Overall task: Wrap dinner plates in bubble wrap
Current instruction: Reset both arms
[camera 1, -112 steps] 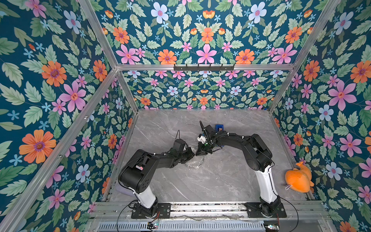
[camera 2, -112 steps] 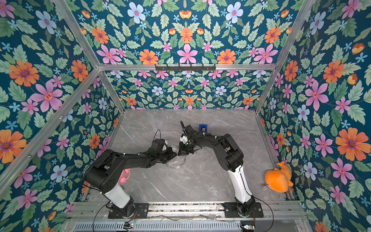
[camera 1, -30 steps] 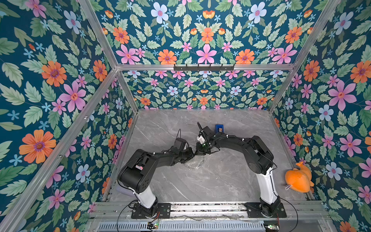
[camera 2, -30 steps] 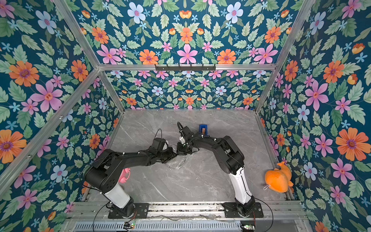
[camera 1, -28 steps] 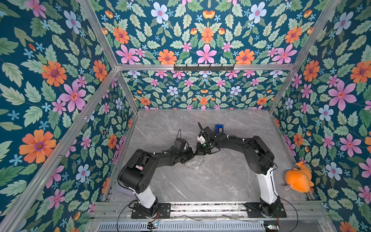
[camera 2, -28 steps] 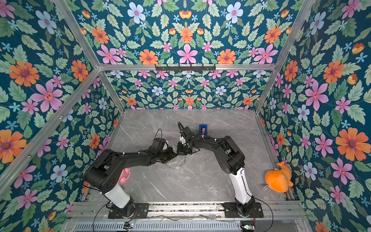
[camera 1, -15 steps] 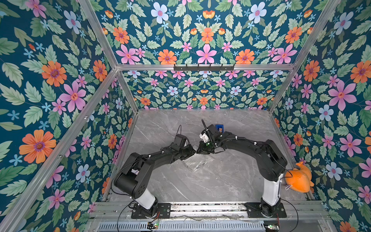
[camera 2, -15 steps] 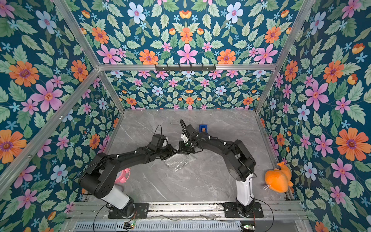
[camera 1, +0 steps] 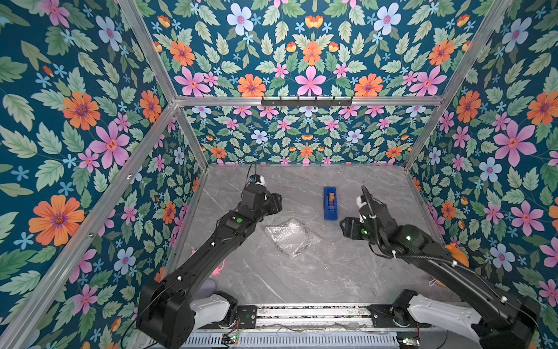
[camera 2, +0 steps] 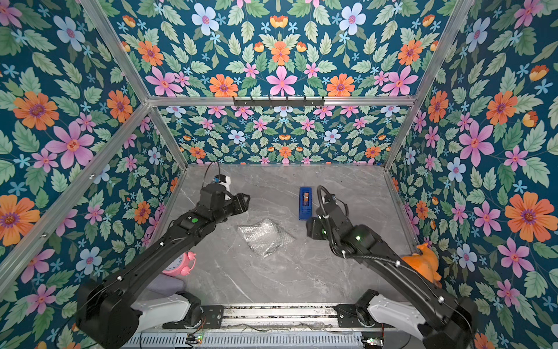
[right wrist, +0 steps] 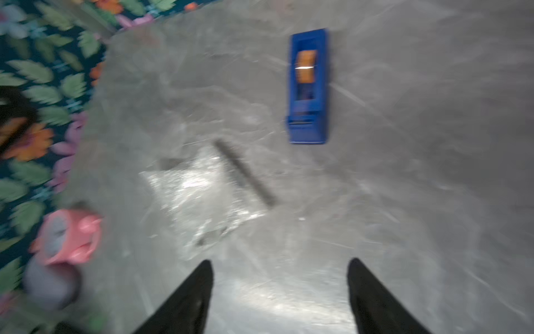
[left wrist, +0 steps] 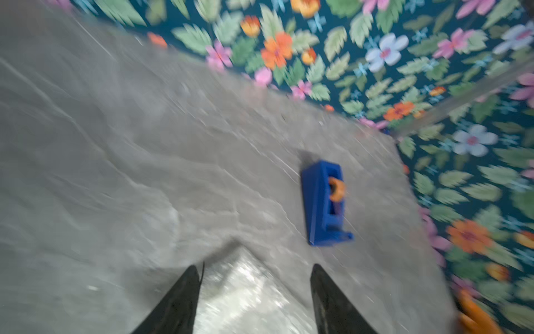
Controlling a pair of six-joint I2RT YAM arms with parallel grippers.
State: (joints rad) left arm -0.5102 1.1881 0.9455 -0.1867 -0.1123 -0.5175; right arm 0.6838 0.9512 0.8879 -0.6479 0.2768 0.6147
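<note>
Bubble wrap (camera 1: 291, 237): clear, shiny, whitish sheet folded into a crumpled squarish bundle. It lay flat near the middle of the surface (camera 1: 302, 278), corners set diamond-wise in both top views (camera 2: 265, 237).

The bubble wrap (camera 1: 291, 237) lies mid-table (camera 1: 302, 281), the tape dispenser (camera 1: 330, 204) behind it, rightward.

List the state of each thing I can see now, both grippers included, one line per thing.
bubble wrap, folded into a small bundle, lying on the table, not held
dinner plate, not visible in any view
left gripper, jaws open, empty
right gripper, jaws open, empty
tape dispenser, upright, roll loaded, untouched
pink alarm clock, resting at the table's left edge, untouched
</note>
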